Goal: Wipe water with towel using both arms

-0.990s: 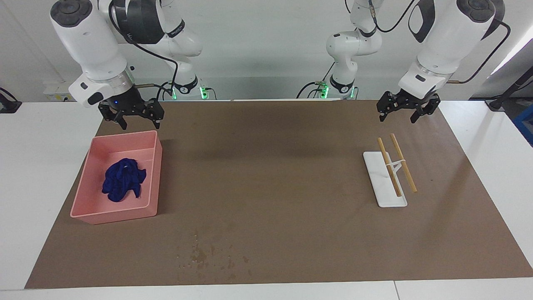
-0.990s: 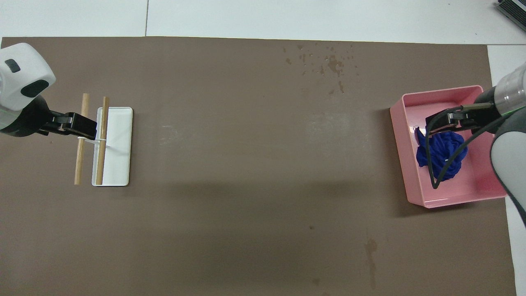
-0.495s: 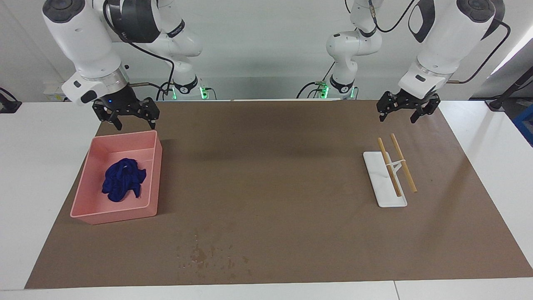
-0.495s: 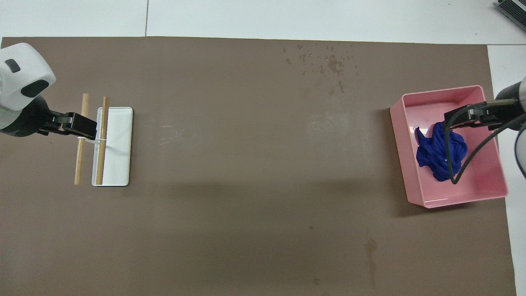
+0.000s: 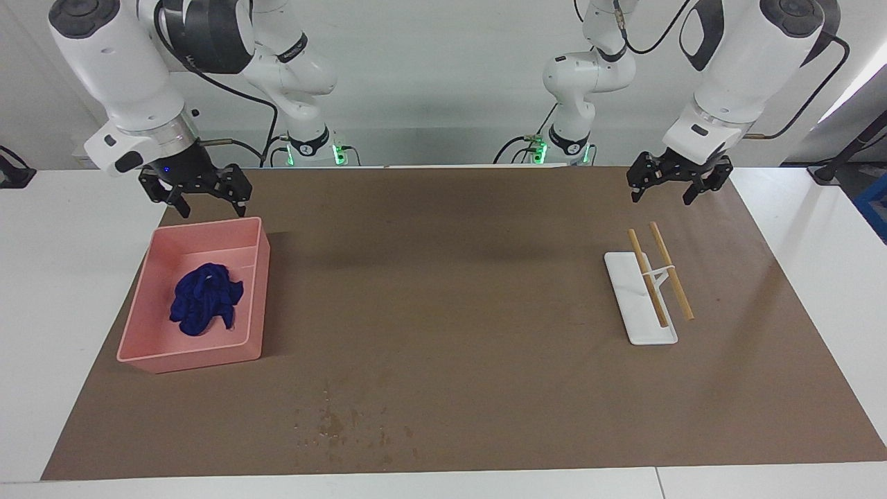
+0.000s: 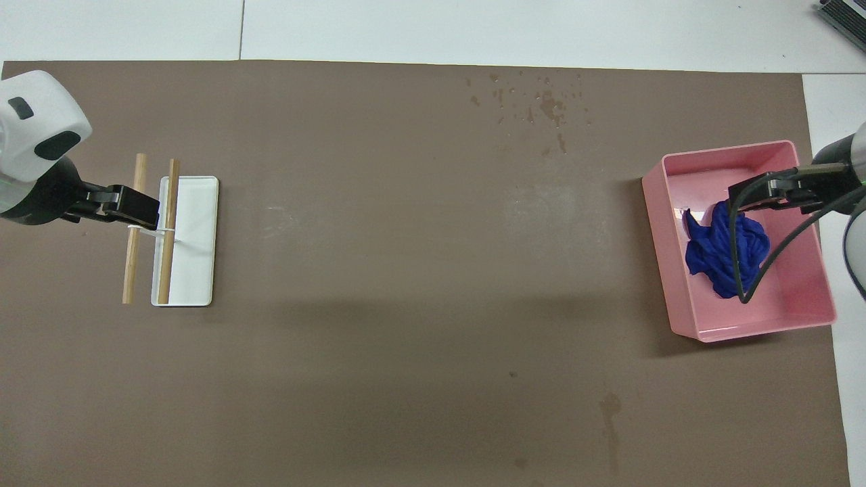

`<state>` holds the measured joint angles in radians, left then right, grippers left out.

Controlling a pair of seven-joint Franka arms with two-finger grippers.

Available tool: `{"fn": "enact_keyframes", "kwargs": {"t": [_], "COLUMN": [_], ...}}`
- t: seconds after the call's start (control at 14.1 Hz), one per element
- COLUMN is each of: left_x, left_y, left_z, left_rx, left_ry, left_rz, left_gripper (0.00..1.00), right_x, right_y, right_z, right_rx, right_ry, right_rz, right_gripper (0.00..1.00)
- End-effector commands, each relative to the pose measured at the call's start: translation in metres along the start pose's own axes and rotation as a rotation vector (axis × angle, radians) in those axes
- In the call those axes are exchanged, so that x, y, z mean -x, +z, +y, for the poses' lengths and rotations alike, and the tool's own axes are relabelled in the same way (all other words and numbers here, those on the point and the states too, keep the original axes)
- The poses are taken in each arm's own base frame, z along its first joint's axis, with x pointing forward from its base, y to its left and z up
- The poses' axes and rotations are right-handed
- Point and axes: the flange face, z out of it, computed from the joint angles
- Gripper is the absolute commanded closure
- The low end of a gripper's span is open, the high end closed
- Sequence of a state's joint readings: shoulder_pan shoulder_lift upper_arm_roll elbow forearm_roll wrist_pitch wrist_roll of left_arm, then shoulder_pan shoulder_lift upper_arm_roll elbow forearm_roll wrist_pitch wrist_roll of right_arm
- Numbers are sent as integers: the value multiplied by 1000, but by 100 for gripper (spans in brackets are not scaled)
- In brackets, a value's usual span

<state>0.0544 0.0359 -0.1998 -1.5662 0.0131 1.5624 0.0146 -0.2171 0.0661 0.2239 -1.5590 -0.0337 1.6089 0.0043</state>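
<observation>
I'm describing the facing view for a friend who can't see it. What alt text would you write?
A crumpled blue towel lies in a pink tray on a brown mat, with water spots farther from the robots. The open right gripper hangs above the tray's far rim; the open left gripper waits over a white rack with two wooden rods.

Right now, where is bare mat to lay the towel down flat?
The wide stretch between the pink tray and the white rack is bare. The towel sits in the tray. Water speckles the mat's edge farthest from the robots.
</observation>
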Motion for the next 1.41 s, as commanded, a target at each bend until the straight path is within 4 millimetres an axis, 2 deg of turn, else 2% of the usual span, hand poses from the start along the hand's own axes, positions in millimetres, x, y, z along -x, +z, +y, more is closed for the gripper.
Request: {"fn": "enact_keyframes", "kwargs": {"t": [0.0,0.64,0.85,1.06,1.34], "left_x": [7,6,6,6,6], "left_y": [-1,-1,0,0,0], "left_z": [-2,-2,-2,-2,-2], "left_rx": [-3,-3,-3,-3,-3], "left_ry": [1,1,1,1,1], "left_rz": [1,1,-1,-1,-1], "left_gripper": [0,0,0,0,0], "right_x": [-2,-2,-4,-6,-5], "right_y": [-1,-1,-2,-1,1], "right_z": [2,-2,2,-6,0], "right_rx": [-44,-61,-55,-52,-53], "right_ry": [-5,-15,-8,-22,-13], "right_rz": [12,14,29,35,29], "right_gripper": [0,0,0,0,0]}}
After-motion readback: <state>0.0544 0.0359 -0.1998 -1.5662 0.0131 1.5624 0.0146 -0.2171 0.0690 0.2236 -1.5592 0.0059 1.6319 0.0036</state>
